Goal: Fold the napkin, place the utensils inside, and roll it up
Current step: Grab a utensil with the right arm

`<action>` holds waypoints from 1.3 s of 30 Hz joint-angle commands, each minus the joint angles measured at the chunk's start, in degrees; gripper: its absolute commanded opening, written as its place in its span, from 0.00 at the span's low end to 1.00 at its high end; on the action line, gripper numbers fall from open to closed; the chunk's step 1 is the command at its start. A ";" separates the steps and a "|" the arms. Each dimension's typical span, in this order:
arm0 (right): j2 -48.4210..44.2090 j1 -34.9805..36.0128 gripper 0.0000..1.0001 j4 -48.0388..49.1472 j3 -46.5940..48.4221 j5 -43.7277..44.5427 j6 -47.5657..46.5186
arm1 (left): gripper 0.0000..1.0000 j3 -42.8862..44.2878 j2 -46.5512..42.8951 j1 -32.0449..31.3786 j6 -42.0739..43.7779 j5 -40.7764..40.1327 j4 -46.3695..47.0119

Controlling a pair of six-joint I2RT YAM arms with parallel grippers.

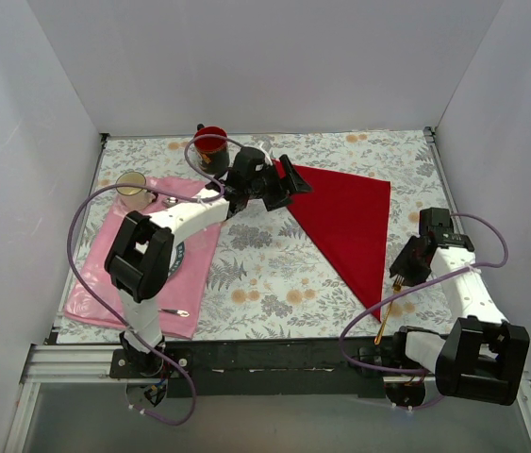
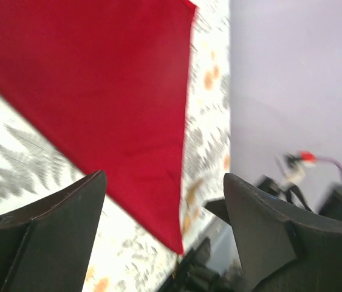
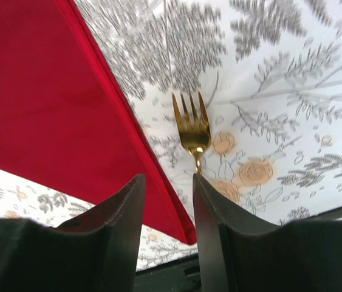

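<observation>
The red napkin lies folded in a triangle on the flowered tablecloth, right of centre. It also shows in the left wrist view and the right wrist view. My left gripper hovers at its far left corner, jaws wide open and empty. The gold fork lies by the napkin's near tip, its handle reaching the front edge. My right gripper is just above the fork's neck. Its jaws stand a narrow gap apart with nothing between them. The fork's tines show just beyond the right fingertip.
A pink placemat lies at the left with a plate under my left arm. A silver utensil lies near its front edge. A cream mug and a red cup stand at the back left. White walls enclose the table.
</observation>
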 commanded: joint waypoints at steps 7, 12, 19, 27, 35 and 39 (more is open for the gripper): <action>-0.49 2.72 0.42 -3.35 -6.86 -1.05 2.91 | 0.77 -2.29 -14.22 -2.79 0.97 7.47 -2.28; 2.32 2.72 0.42 -0.19 -8.62 -0.15 2.47 | 0.77 -4.22 -18.26 -2.79 2.11 8.44 -3.07; 5.31 2.72 0.40 4.65 -10.82 -0.34 3.70 | 0.77 -5.98 -22.92 -2.79 2.99 7.82 -3.95; 4.27 2.72 0.18 3.17 -10.39 3.61 5.54 | 0.77 -5.02 -23.89 -2.70 3.87 7.64 -4.92; 0.49 2.72 0.01 -2.10 -5.91 10.99 6.95 | 0.77 -2.73 -24.33 -2.70 6.77 6.06 -7.12; -2.33 4.47 0.01 -4.74 0.68 17.22 3.80 | 0.77 -3.26 -24.51 -2.70 6.60 5.62 -7.21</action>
